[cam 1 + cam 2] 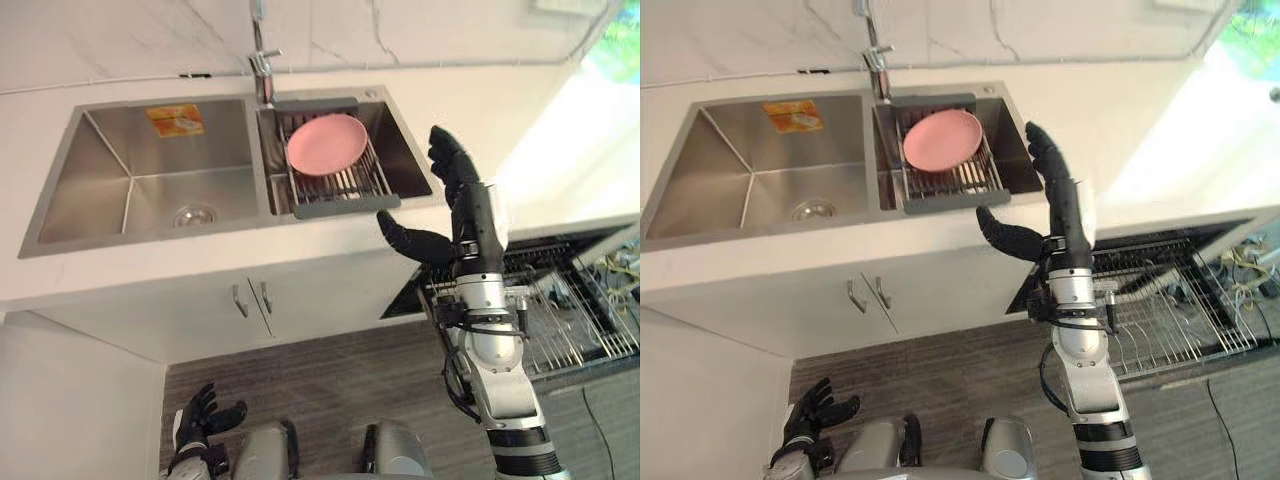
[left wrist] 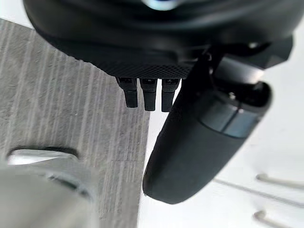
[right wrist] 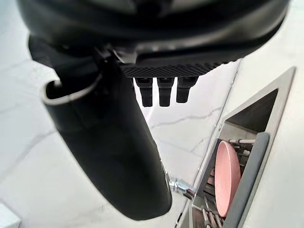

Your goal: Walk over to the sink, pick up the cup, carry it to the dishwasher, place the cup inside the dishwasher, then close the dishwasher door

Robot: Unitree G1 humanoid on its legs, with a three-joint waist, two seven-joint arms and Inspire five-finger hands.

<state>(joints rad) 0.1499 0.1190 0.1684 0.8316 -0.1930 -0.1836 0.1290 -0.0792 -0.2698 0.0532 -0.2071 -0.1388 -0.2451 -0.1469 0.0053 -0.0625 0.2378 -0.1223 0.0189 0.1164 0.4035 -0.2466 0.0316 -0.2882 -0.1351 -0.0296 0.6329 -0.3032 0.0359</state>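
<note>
The left hand (image 1: pixel 205 418) hangs low over the floor (image 1: pixel 330 380) with fingers loosely spread, the sink (image 1: pixel 130 180) holds a pink plate (image 1: pixel 326 144) on a rack (image 1: pixel 345 207) in its right basin, the right hand (image 1: pixel 460 190) is raised wide open just right of that rack, and the dishwasher (image 1: pixel 570 300) stands open at the far right.

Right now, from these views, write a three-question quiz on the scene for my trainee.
1. True or false: the pink plate lies on the rack in the right basin of the sink.
2. The right hand is: A) open and empty, B) shut on a cup, C) gripping the faucet.
3. Fill in: the dishwasher stands ___.
Key: 1 true; 2 A; 3 open.
</note>
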